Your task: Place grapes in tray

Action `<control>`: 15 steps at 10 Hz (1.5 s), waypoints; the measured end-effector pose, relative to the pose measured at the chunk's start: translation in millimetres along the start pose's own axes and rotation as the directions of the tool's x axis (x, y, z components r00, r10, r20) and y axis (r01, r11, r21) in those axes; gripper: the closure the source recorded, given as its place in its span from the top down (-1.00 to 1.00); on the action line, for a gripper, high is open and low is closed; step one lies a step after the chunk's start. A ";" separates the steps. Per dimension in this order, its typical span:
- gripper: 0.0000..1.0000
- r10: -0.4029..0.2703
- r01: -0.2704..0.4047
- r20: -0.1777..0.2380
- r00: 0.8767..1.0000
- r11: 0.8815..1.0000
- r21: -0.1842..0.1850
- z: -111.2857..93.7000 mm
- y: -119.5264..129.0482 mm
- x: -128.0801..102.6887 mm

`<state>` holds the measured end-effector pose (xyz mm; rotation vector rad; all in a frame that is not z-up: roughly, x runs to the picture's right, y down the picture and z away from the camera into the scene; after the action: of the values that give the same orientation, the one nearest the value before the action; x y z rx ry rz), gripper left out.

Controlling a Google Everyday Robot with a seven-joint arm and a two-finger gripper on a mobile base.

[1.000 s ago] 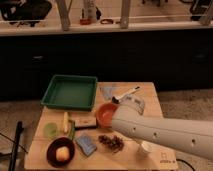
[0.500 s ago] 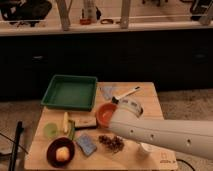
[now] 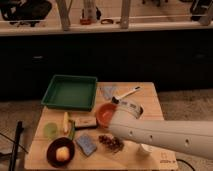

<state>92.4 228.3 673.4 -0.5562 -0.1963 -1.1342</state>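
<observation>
A bunch of dark grapes [image 3: 111, 143] lies on the wooden table [image 3: 150, 102] near its front middle. The green tray [image 3: 70, 92] stands empty at the table's back left. My white arm [image 3: 165, 137] reaches in from the right, low across the table. The gripper [image 3: 115, 131] is at the arm's left end, just above and behind the grapes, mostly hidden by the arm. The grapes rest on the table, about a tray's length in front and to the right of the tray.
An orange bowl [image 3: 105, 114] sits behind the grapes. A blue sponge [image 3: 86, 144], a dark bowl with a yellow fruit [image 3: 61, 153], a green cup [image 3: 50, 131], a banana [image 3: 65, 123], a brown bar [image 3: 86, 122], a white cup [image 3: 145, 149] and a white-handled utensil [image 3: 128, 93] share the table.
The arm's end has stayed almost in place. The objects on the table have not moved.
</observation>
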 end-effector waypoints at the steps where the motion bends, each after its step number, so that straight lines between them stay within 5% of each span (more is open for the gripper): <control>1: 0.60 0.023 -0.023 0.026 0.999 1.000 -0.021 2.0 -8.2 -6.2; 5: 0.60 0.140 -0.132 0.120 0.983 0.989 -0.070 7.1 -23.9 -19.6; 9: 0.60 0.273 -0.264 0.169 0.947 0.962 -0.070 17.0 -19.4 -26.6; 13: 0.60 0.309 -0.297 0.190 0.932 0.951 -0.092 40.5 -26.5 -44.9; 15: 0.60 0.336 -0.325 0.169 0.927 0.941 -0.089 51.8 -26.1 -49.8</control>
<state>54.5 286.9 704.7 -0.7179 -0.2173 -0.7619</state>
